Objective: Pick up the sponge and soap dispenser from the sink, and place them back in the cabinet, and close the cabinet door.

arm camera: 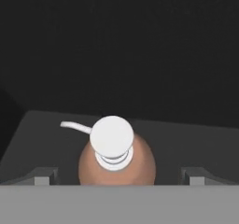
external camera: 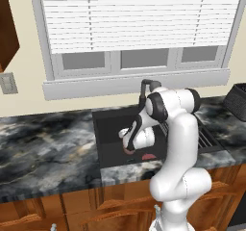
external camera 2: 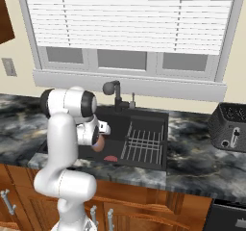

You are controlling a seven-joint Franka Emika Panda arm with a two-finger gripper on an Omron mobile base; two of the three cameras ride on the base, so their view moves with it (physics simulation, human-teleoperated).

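Hand [arm camera: 119, 175] hangs inside the sink [external camera 2: 144, 117], fingers apart, soap dispenser [arm camera: 116, 160] between them at 6 o'clock.

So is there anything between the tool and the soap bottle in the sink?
Nothing visible. In the hand view the soap bottle sits directly ahead between the open fingertips, pump top facing the camera, sink floor bare around it.
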